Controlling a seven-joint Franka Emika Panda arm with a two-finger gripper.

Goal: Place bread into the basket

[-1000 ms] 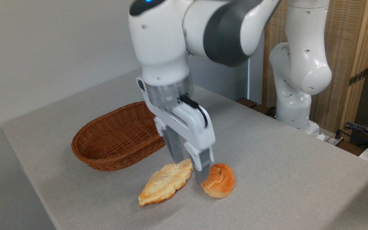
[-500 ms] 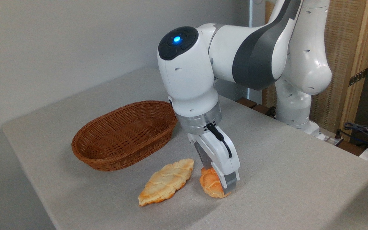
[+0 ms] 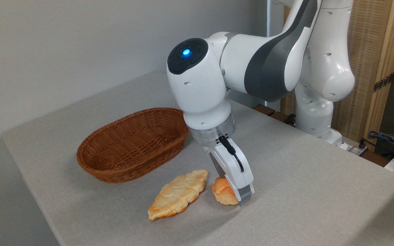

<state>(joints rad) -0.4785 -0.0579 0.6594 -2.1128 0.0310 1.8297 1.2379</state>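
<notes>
Right of the oval reddish-brown woven wicker basket (image 3: 133, 143), on the grey table (image 3: 303, 191): 1 small round orange-brown glazed bun (image 3: 223, 192), straddled by the white 2-finger gripper (image 3: 232, 195), still open around it. Step judged: grasp; next needs closing, then a lift over the basket rim. 1 pale leaf-shaped pastry (image 3: 179, 193) lies between; table edge near.

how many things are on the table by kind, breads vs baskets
Breads: 2, the small round orange-brown knotted bun between the fingers of the gripper, and the longer, paler leaf-shaped pastry to its left.
Baskets: 1, the oval reddish-brown woven wicker basket, with nothing in it.
Total: 3
</notes>
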